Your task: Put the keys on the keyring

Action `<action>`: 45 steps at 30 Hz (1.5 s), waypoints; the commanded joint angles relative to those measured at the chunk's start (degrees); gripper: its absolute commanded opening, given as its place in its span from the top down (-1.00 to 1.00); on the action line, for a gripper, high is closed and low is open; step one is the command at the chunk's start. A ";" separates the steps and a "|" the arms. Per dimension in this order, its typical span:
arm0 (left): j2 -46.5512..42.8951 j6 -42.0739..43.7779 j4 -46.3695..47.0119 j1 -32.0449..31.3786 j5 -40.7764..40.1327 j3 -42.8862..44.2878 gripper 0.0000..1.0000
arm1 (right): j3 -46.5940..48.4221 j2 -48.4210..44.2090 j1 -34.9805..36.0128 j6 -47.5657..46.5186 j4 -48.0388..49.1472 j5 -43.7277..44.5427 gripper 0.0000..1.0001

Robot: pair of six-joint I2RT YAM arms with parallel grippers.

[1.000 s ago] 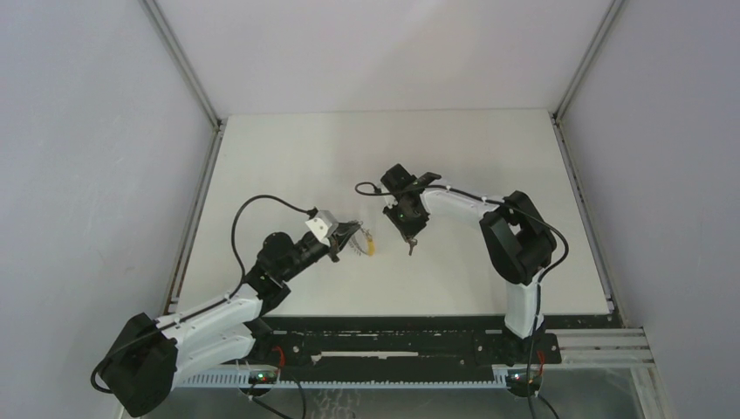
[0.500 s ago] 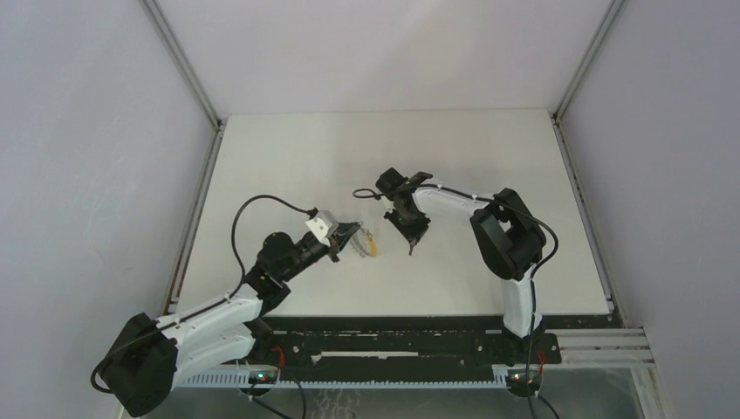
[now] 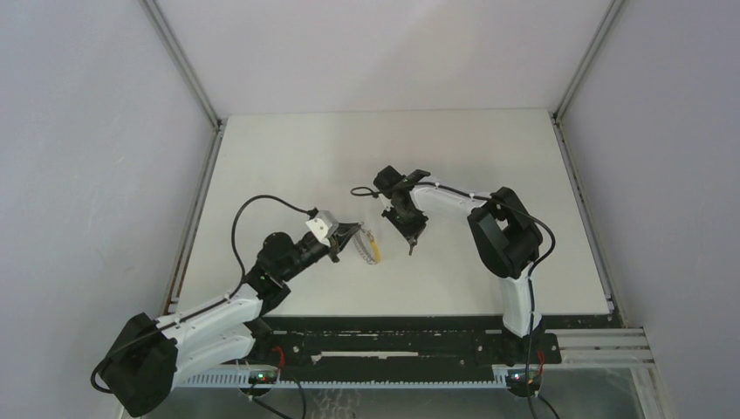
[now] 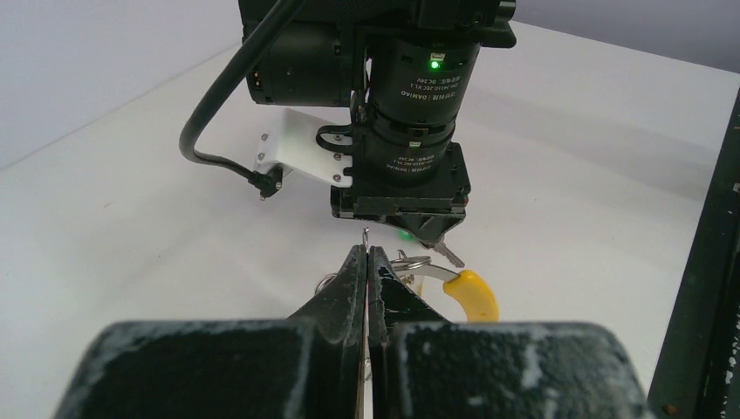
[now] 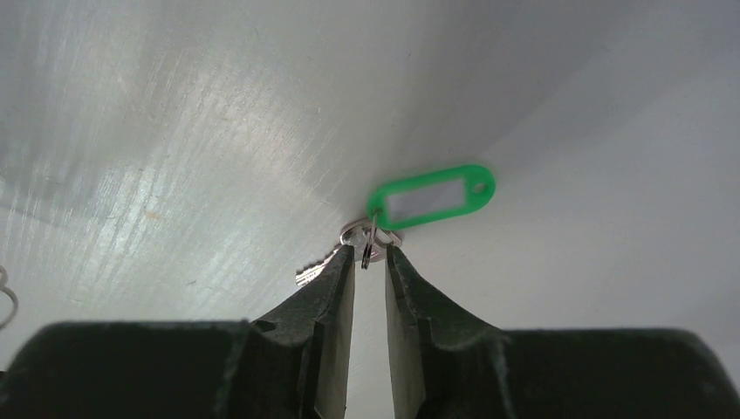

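My left gripper is shut on the thin grey keyring, seen edge-on between its tips. Its curved yellow part hangs just right of them; it also shows in the top view beside the left gripper. My right gripper stands a narrow gap apart on the small ring of the green key, whose metal blade sticks out left. In the left wrist view the right gripper points down just beyond the keyring, close but apart. In the top view the right gripper is right of the left one.
The white table is walled by grey panels on three sides. A black rail runs along the near edge. The right arm's black cable loops near its wrist.
The right arm's wrist has shifted a little left toward the left gripper. The left gripper with the keyring has stayed in place.
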 commanded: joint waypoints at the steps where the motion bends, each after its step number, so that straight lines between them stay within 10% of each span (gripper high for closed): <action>1: -1.30 -0.10 2.59 0.36 0.68 -0.57 1.00 | 1.93 -0.08 0.26 -0.53 -0.24 0.59 0.62; 25: -1.52 -0.31 2.56 0.36 1.49 -0.54 1.00 | 0.51 -0.07 -0.46 -1.67 1.06 0.51 1.00; 45: -4.12 3.79 5.34 0.36 13.20 2.23 0.99 | -20.10 -42.63 -2.24 -17.76 14.97 -22.64 1.00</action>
